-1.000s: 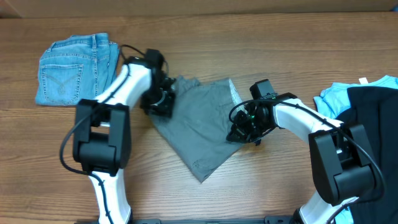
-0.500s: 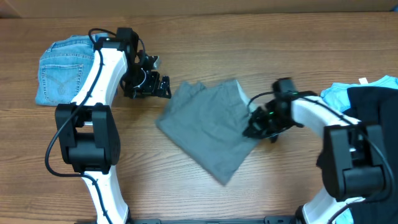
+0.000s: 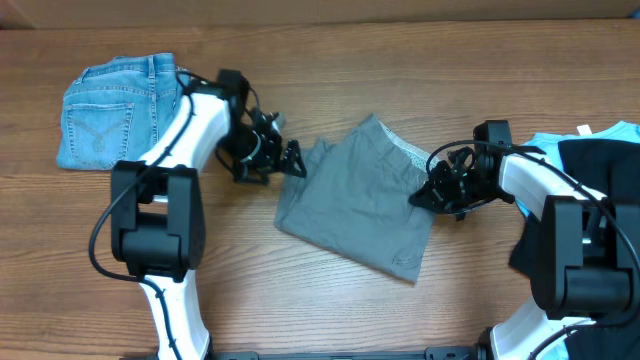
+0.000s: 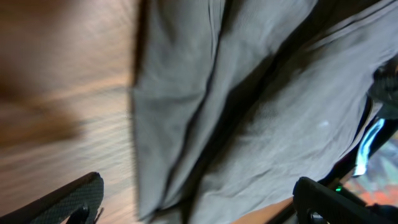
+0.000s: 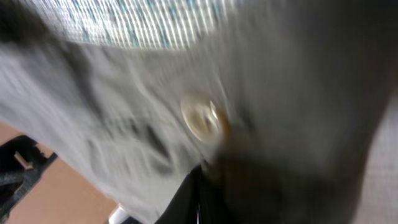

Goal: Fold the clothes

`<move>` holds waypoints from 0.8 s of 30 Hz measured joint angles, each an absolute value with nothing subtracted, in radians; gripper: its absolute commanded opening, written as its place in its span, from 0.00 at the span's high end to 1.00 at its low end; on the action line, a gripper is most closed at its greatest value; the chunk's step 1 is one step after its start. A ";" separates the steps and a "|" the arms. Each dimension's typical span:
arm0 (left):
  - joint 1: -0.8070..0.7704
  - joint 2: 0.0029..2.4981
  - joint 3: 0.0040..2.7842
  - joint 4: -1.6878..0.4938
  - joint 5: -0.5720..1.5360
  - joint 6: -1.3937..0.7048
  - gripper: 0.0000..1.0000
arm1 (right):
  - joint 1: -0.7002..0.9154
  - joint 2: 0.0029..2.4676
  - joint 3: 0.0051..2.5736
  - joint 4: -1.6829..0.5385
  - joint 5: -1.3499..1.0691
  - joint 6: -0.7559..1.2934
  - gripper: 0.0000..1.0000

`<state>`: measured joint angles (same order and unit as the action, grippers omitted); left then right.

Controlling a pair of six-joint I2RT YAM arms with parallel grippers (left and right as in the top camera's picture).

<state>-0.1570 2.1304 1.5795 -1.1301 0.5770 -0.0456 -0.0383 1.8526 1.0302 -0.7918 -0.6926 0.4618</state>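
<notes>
Plain grey cotton shorts [image 3: 355, 205], folded into a compact, rumpled panel, lie at the middle of the wooden table [image 3: 330, 310]. Left gripper [image 3: 285, 160]: low at the shorts' left edge, jaws spread wide, holding nothing. Right gripper [image 3: 432, 192]: jaws pinched on the shorts' right edge. Since a second ago the left gripper has released the cloth, and the shorts have shifted rightward.
</notes>
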 measured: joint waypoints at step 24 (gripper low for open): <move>-0.199 2.097 1.419 -0.918 0.614 -0.361 0.00 | 0.236 1.834 1.090 -0.863 -0.551 0.617 0.95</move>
<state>-0.1989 2.0972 1.4189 -0.9176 0.6144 -0.3614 0.2363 1.8343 1.0904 -0.8635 -0.5507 0.6174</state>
